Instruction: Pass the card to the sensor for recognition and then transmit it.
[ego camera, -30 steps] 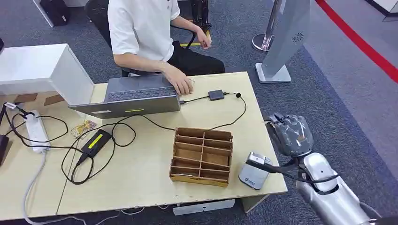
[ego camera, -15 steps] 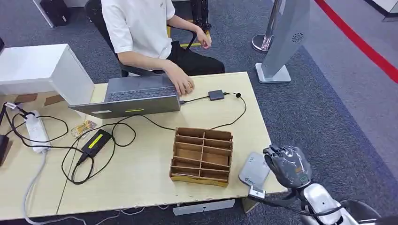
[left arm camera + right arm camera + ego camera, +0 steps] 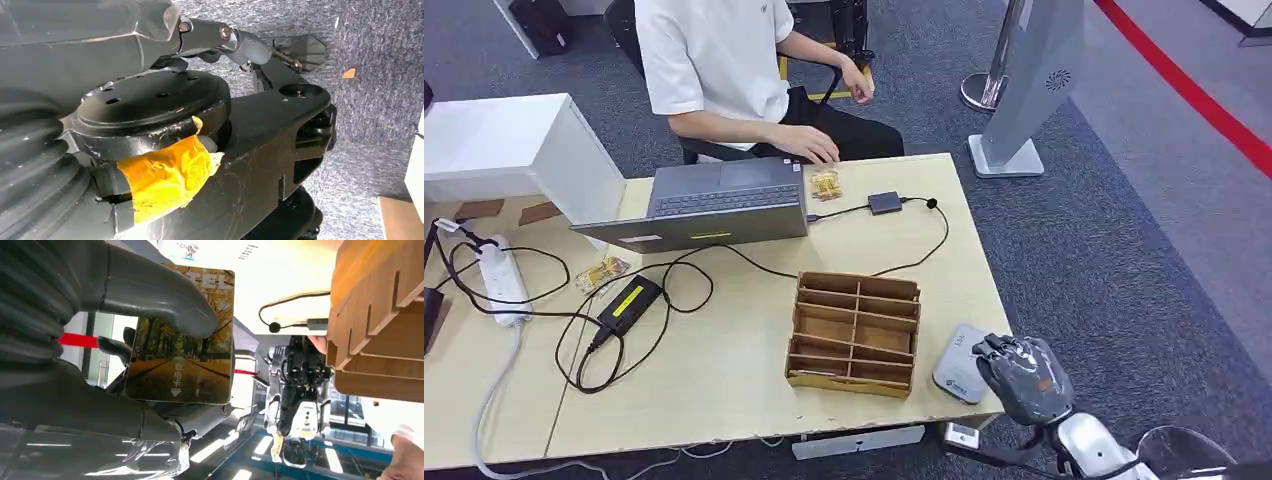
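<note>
My right hand hangs at the table's front right corner, right beside the grey card reader and overlapping its near edge. In the right wrist view the thumb presses a card printed with an autumn tree avenue against the fingers, so my right hand holds the card. From the head view the card is hidden under the hand. The left wrist view has the ribbed cover of my left hand at its edge, with jointed fingers in sight at the top.
A wooden divided organizer stands just left of the reader. Cables, a power brick, a power strip and a laptop lie on the table. A seated person has drawn a hand back from a yellow packet.
My right hand dropped from beside the table's right edge down to the front corner next to the reader. The person's hand lifted off the table beside the laptop, uncovering a yellow packet.
</note>
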